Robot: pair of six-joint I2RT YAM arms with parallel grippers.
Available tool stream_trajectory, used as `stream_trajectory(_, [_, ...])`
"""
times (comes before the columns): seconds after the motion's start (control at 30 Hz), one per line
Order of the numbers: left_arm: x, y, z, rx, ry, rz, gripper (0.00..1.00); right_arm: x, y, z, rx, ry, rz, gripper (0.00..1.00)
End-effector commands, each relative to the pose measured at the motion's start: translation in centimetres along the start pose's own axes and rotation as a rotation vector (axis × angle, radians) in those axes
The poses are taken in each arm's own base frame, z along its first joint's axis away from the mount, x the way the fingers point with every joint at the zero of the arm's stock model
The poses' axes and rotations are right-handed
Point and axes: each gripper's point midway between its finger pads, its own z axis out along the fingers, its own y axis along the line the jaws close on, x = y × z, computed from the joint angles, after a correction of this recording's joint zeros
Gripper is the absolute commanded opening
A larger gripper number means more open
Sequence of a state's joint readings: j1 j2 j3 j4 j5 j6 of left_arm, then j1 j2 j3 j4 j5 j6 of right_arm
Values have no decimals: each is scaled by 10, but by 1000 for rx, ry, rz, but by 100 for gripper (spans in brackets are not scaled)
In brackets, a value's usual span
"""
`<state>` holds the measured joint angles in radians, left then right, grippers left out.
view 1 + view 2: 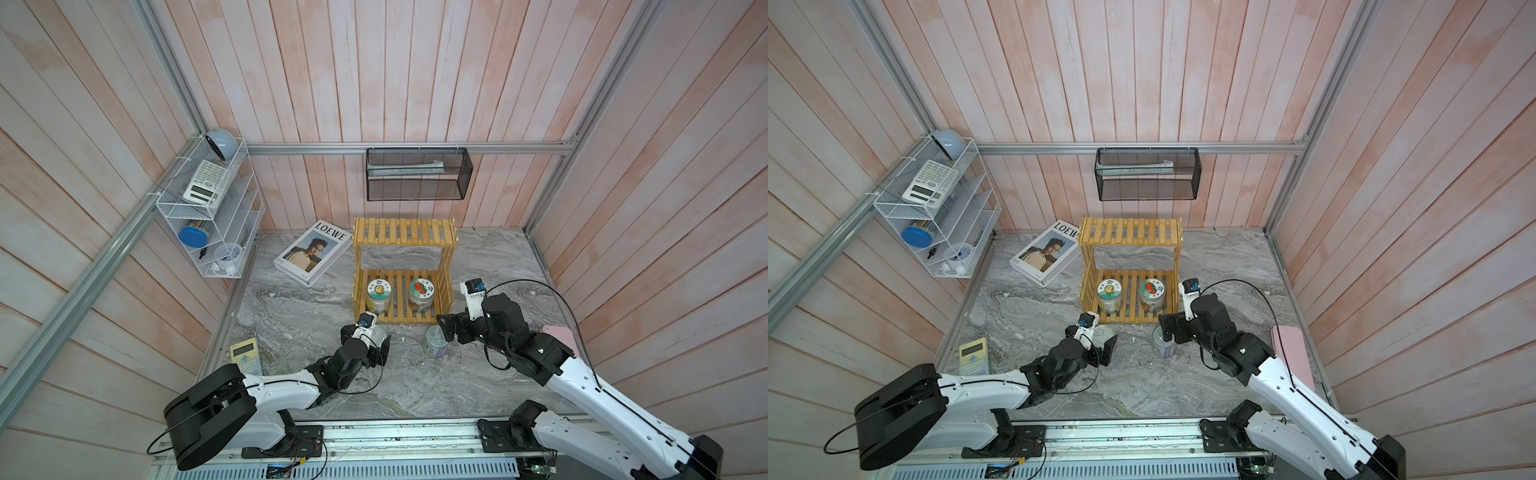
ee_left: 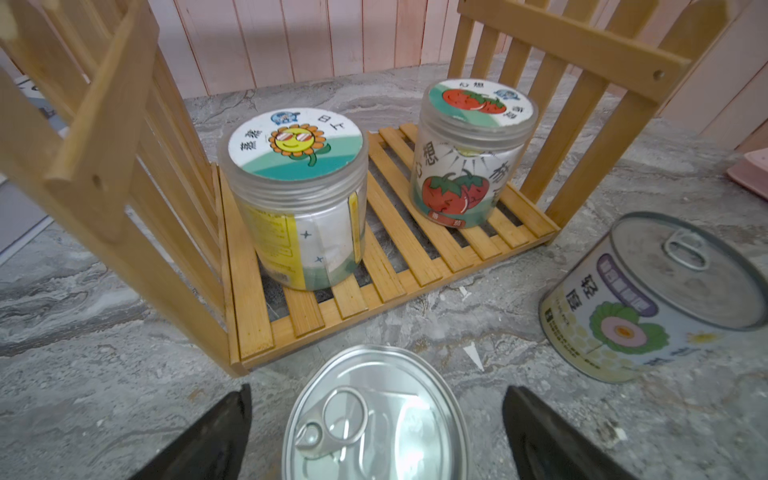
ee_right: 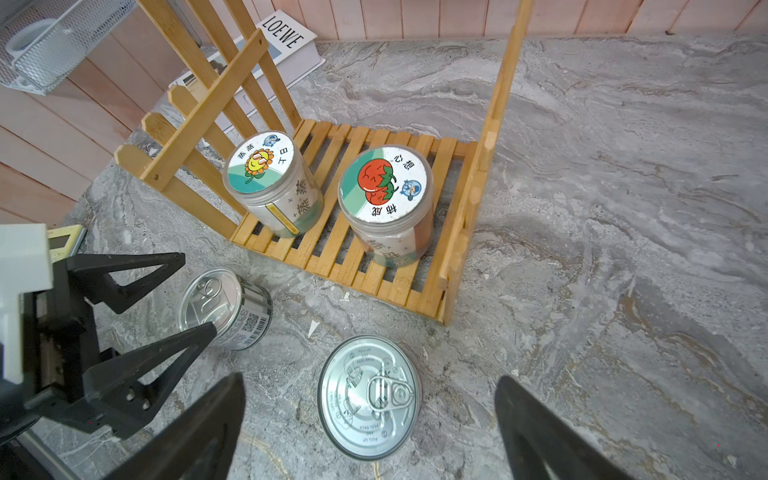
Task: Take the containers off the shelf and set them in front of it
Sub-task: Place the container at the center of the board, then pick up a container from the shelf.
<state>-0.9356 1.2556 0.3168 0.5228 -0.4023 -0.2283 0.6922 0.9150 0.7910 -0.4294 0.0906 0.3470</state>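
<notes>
So, both hands are wide open and gripping nothing. The left hand (image 2: 376,388) straddles one can (image 3: 224,305) without touching it, and the right hand (image 3: 370,378) hovers over the other can (image 2: 652,299). Both cans stand on the counter (image 1: 316,299) just in front of the shelf (image 1: 402,237). The flower jar (image 2: 295,187) and tomato jar (image 2: 469,162) sit upright on its bottom tier.

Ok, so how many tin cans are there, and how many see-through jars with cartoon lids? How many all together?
Tin cans: 2 (barcode can, flower-label can), both in front of the shelf
Clear jars: 2 (sunflower jar, tomato jar), both on its bottom tier
Total: 4
</notes>
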Motion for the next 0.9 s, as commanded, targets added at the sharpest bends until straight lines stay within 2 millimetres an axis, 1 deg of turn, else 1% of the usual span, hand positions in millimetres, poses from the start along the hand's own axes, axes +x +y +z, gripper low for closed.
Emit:
stream_trajectory(0.0, [-16, 3, -8, -16, -32, 11, 100, 4, 3, 3, 46, 82, -46, 98])
stream_trajectory(0.07, [-25, 3, -13, -14, -50, 5, 100, -1, 6, 8, 87, 109, -43, 98])
stream_trajectory(0.13, [-31, 3, -17, -10, -59, 0, 100, -3, 8, 14, 124, 145, -33, 98])
stream_trajectory(0.23, [-38, 4, -22, -9, -71, -12, 100, -8, 16, 23, 159, 166, -25, 98])
stream_trajectory(0.33, [-39, 8, -25, -20, -72, -21, 100, -15, 25, 33, 184, 171, -28, 98])
stream_trajectory(0.47, [-36, 11, -26, -29, -67, -40, 100, -20, 31, 54, 208, 191, -13, 98])
stream_trajectory(0.6, [-32, 13, -27, -28, -60, -66, 100, -18, 31, 75, 247, 205, 8, 98])
stream_trajectory(0.73, [-29, 17, -31, -20, -72, -103, 100, -18, 29, 94, 276, 172, 26, 98])
stream_trajectory(0.87, [-28, 24, -36, -23, -76, -127, 100, -21, 20, 106, 334, 140, 18, 98])
